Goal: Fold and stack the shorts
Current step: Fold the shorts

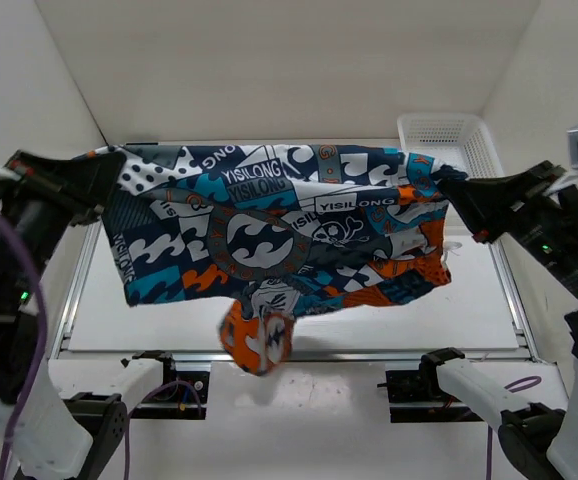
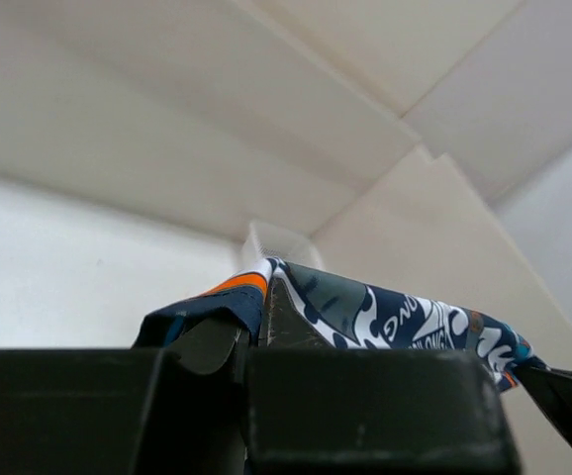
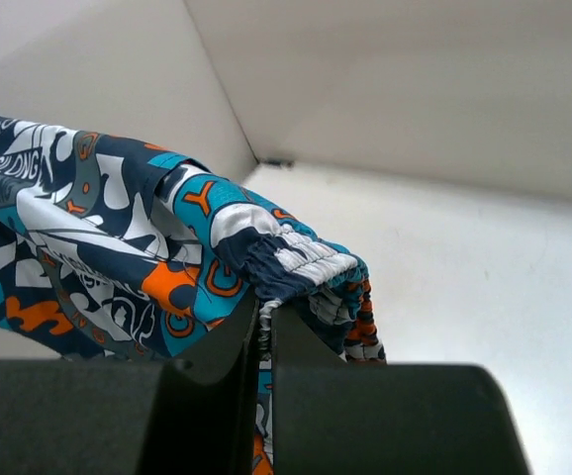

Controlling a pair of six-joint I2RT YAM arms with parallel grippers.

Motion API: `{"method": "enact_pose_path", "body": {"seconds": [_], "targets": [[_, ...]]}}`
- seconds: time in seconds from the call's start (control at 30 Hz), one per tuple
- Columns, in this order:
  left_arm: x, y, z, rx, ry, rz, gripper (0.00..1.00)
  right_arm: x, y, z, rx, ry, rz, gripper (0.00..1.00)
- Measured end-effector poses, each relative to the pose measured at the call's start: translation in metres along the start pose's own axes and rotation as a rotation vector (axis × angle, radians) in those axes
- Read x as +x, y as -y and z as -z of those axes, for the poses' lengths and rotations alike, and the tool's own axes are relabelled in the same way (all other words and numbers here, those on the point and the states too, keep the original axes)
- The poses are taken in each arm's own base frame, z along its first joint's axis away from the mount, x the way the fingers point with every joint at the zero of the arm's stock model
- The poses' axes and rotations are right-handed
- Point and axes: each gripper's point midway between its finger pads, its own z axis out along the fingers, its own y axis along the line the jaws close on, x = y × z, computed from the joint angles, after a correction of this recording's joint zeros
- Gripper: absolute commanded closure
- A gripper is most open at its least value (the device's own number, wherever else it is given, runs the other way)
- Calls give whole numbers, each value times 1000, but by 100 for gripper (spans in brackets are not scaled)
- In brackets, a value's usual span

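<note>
The shorts (image 1: 269, 225), printed in teal, blue, orange, white and dark grey, hang stretched in the air between both arms, above the table. My left gripper (image 1: 109, 178) is shut on their left corner, seen in the left wrist view (image 2: 256, 297) with cloth (image 2: 385, 312) trailing right. My right gripper (image 1: 451, 195) is shut on the gathered elastic edge at the right; in the right wrist view (image 3: 264, 309) the cloth (image 3: 118, 228) bunches over the fingertips. An orange leg end (image 1: 259, 340) droops lowest at the front.
A white plastic mesh basket (image 1: 449, 140) stands at the back right, partly behind the shorts. The white table (image 1: 449, 310) lies below, with a metal rail (image 1: 319, 354) along its front edge. White walls enclose the back and sides.
</note>
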Motion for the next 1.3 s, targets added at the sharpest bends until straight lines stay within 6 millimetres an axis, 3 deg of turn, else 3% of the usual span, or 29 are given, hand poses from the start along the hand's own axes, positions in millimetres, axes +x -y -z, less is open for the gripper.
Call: {"method": "enact_pose_path", "body": {"seconds": [0.1,0.2,0.27,0.43,0.57,0.67,0.8,0.97,1.13,1.23,1.3], "targets": [[30,-39,-40,-98,-103,18,90,36,28,-22,75,-108,-45,100],[66,-87,-88,-211,-219,32,90,90,70,-58,172,-266,-103,100],[92,-124,-126,-291,-298,37,90,135,101,-85,240,-394,-145,100],[188,-248,-217,-544,-538,52,90,259,190,-160,407,-710,-237,100],[265,-339,-250,-711,-716,61,90,340,252,-209,497,-883,-278,100],[293,-379,-264,-769,-778,66,90,372,286,-243,528,-925,-292,100],[292,-396,-288,-761,-764,64,90,372,308,-280,528,-886,-283,100],[262,-386,-307,-698,-693,45,90,332,305,-307,481,-783,-260,100],[243,-375,-307,-669,-666,24,90,291,282,-302,424,-725,-247,100],[221,-354,-298,-638,-645,21,90,246,250,-286,366,-664,-229,100],[196,-327,-288,-594,-608,17,90,205,223,-270,319,-593,-205,100]]}}
